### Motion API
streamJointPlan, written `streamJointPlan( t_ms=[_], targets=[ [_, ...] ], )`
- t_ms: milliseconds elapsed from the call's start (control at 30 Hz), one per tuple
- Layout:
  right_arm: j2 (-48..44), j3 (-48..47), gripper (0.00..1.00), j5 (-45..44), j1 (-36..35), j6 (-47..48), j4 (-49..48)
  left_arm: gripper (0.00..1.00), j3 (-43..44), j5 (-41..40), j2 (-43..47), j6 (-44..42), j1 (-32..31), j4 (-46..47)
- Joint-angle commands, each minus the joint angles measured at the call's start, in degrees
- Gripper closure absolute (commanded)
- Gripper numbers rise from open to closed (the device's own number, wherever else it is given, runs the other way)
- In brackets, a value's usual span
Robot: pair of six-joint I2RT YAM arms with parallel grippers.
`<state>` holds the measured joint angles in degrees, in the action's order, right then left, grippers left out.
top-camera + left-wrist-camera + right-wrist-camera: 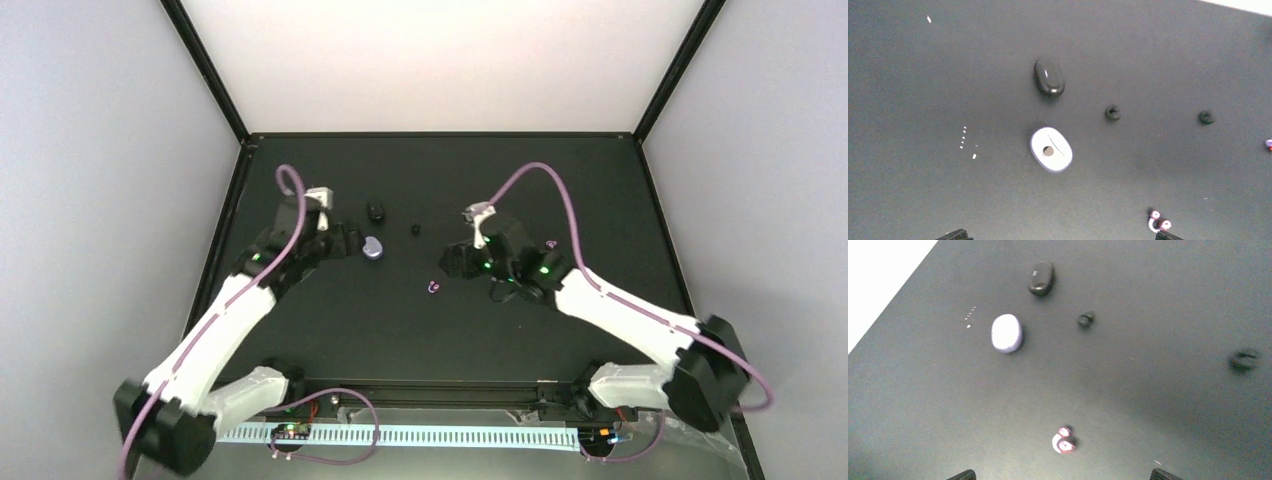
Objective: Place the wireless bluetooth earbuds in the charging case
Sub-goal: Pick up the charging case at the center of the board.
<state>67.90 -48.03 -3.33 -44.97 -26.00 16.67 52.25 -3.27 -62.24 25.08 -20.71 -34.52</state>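
Lying loose on the black table [600,180], the purple-and-white earbud [1064,440] is sitting just ahead of the right gripper [1063,476]. It's roughly centred btwn the two fingertips [964,475] and touching neither. Those jaws are standing wide apart w/ nothing in them.

Farther out, one black earbud [1086,319] is lying near mid-table. A second black earbud [1243,360] is sitting off to the right of the right wrist view, blurred. All three buds are resting on bare table, outside any case.

Beyond them the lavender case [1007,333] and black case [1041,277] are lying near each other, not touching, both looking closed.

The left gripper [1062,237] is also gaping wide and holding nothing; only its tips are poking in at the bottom corners of its own view. The lavender case is lying ahead of that gap, approx centred and clear of both tips. From above, the left gripper is sitting just beside that case, on its left side, well apart from the purple-and-white earbud.
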Motion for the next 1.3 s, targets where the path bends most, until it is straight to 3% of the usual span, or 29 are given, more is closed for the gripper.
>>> streamJointPlan(
  t_ms=[0,233,533,1267],
  targets=[
    [10.8,-8.7,0.10,0.9,-4.1,1.7,-3.3,0.01,-4.3,-2.8,14.8,-1.0,0.2,-5.1],
    [33.6,-28.2,0.15,1.9,-6.2,4.5,1.6,0.01,-9.9,-2.8,31.4,-4.4,0.2,-2.5],
    [52.6,-46.9,0.21,-0.5,-8.2,8.3,10.1,0.01,-9.9,-6.5,33.7,-9.3,0.2,-4.4],
    [73.5,-70.3,0.27,-3.7,-8.2,10.5,21.2,0.01,-11.9,-4.7,34.8,-9.7,0.1,-2.1]
  ],
)
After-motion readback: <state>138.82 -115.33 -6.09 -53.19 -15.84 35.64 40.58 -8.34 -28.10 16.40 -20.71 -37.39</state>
